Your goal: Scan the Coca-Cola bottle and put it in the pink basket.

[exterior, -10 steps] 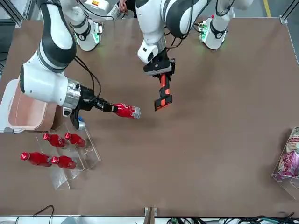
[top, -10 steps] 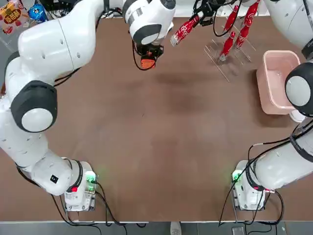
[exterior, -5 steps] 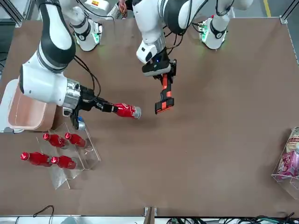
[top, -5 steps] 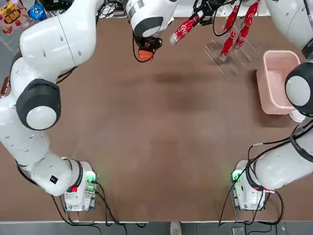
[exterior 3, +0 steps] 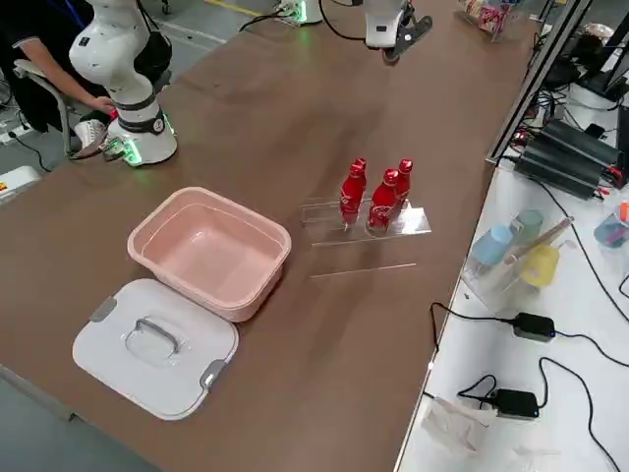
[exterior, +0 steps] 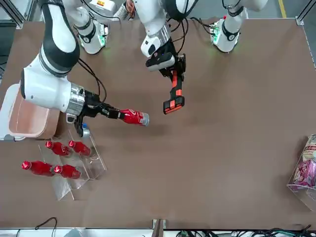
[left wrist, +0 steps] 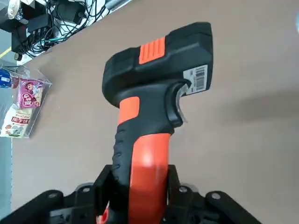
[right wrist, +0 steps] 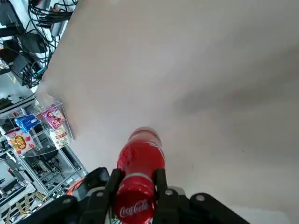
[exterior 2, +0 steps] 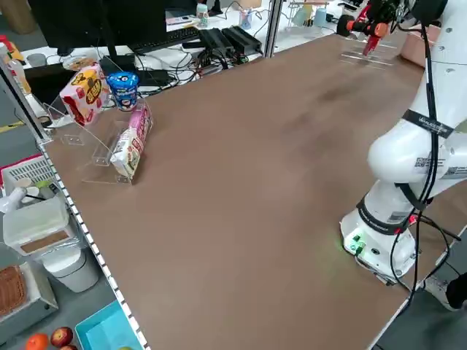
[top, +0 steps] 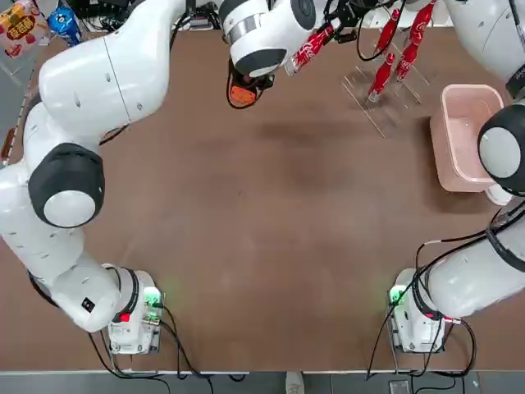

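My right gripper (exterior: 105,112) is shut on the neck end of a red Coca-Cola bottle (exterior: 134,117), holding it level above the table, base toward the middle. In the right wrist view the bottle (right wrist: 140,161) sits between the fingers. My left gripper (exterior: 173,74) is shut on the handle of an orange and black scanner (exterior: 173,96), whose head hangs close to the bottle's base. The scanner (left wrist: 156,93) fills the left wrist view. The pink basket (top: 464,135) stands open at the right edge, with nothing in it (exterior 3: 208,248).
A clear rack (top: 385,82) with four more red bottles (exterior 3: 373,197) stands just beyond the basket. A white lid (exterior 3: 155,344) lies beside the basket. Snack packs in a clear stand (exterior 2: 109,109) occupy the far left corner.
The left arm's wrist has lifted and turned, tilting the scanner's head toward the bottle. The right gripper and its bottle have stayed in place.
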